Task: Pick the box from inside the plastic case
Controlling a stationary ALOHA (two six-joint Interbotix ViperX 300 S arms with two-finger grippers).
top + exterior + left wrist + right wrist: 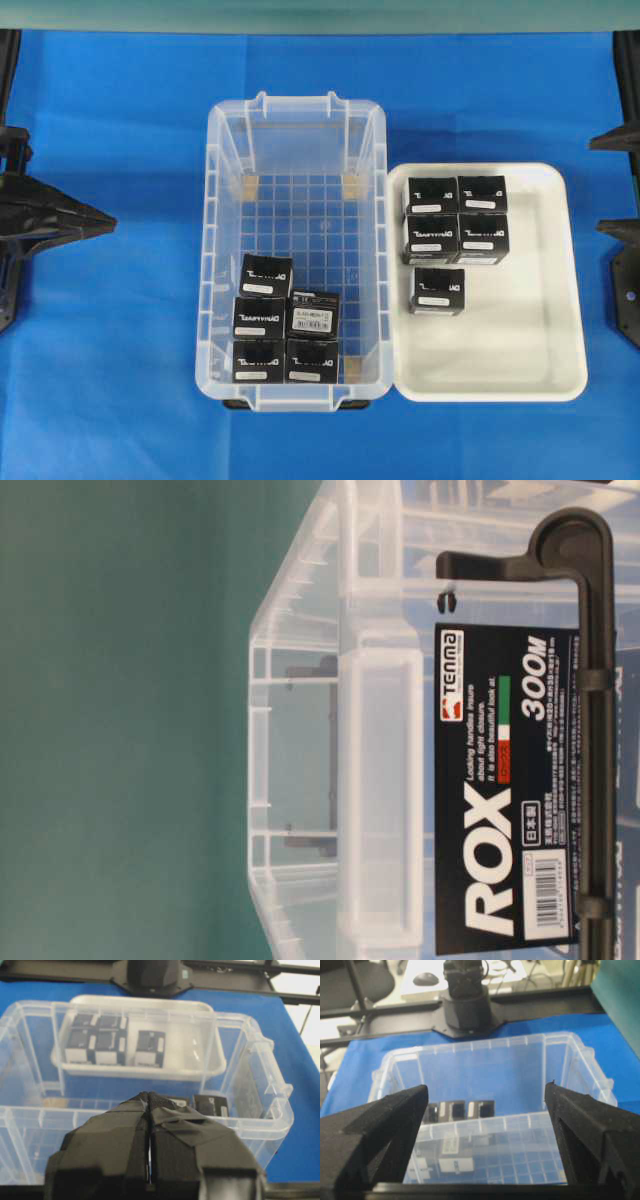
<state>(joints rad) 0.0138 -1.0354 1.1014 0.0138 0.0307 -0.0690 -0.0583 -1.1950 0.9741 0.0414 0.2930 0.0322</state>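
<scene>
My left gripper (pixel 108 222) sits at the left edge of the blue cloth (pixel 110 380), well apart from everything else. Its fingers (pixel 115 1145) are pressed together, tip against tip, with nothing between them.

To its right stands the plastic case (pixel 215 180), clear-walled with a grid floor. Five black boxes sit in the near end of the case: two in the front row, two behind them, and one box (pixel 267 275) further back on the left. The box (pixel 313 313) in the middle row on the right shows a white label strip on top. The far half of the case floor is bare.

Just beside the case, on its right, lies the white tray (pixel 540 370). It holds five more black boxes (pixel 456 219): four packed in a square at the far left corner, one just in front of them.

My right gripper (pixel 485 1105) has its fingers (pixel 395 1115) spread wide and holds nothing. In the right wrist view it faces the case from outside, well apart from the boxes.
</scene>
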